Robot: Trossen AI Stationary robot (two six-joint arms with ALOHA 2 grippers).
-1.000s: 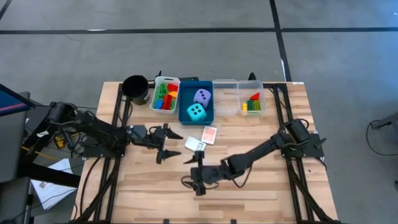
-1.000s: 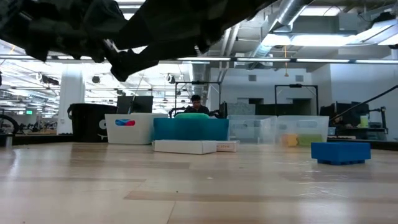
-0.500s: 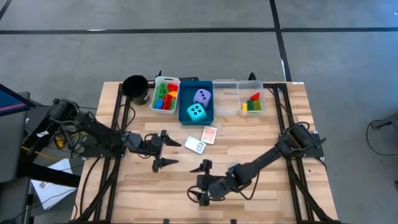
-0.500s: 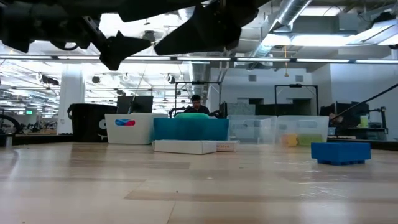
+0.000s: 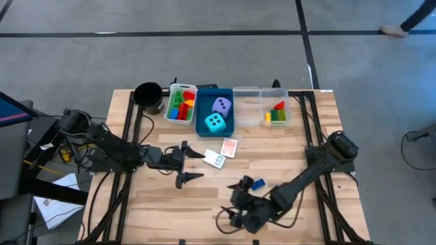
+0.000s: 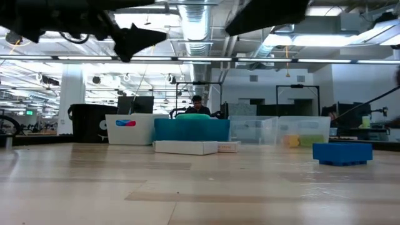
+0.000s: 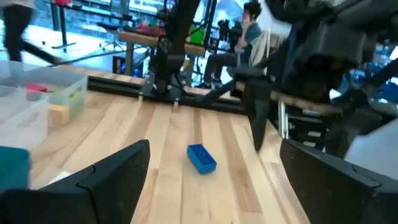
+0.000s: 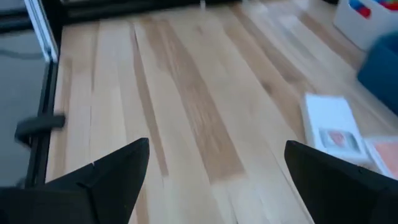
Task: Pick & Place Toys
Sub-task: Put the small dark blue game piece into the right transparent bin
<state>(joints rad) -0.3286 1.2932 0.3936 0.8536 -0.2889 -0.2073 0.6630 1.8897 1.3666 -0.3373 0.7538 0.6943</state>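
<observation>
The table (image 5: 157, 204) is made of light wooden planks on a black frame, and it stands on a grey floor with dark lines. In the low view the room behind is a big hall with ceiling pipes, lamps, desks and one seated person (image 6: 197, 106) far away.

From the left, along the far edge, there is a black cup (image 5: 148, 96), then a white tray (image 5: 172, 99) with red, green, yellow and blue bricks (image 5: 181, 105). Next comes a blue tray (image 5: 204, 126) that holds the lavender die (image 5: 221, 105) and the cyan die (image 5: 215, 122), and then a clear tray (image 5: 246, 114) with some more bricks (image 5: 276, 113) in its right part. In front of the blue tray two card packs (image 5: 222, 154) lie flat on the wood, touching each other. One loose blue brick (image 5: 257, 184) lies further toward the near edge (the left wrist view shows it clearly on the planks).

The white tray has a small label in the low view, but I cannot read it.

The left gripper (image 5: 188, 163) hovers left of the card packs with its fingers spread apart and nothing between them. The right gripper (image 5: 227, 219) is near the front edge, just beside the blue brick; its fingers are also apart and empty. The right wrist view shows the card packs, of which the left wrist view shows only a bit.
</observation>
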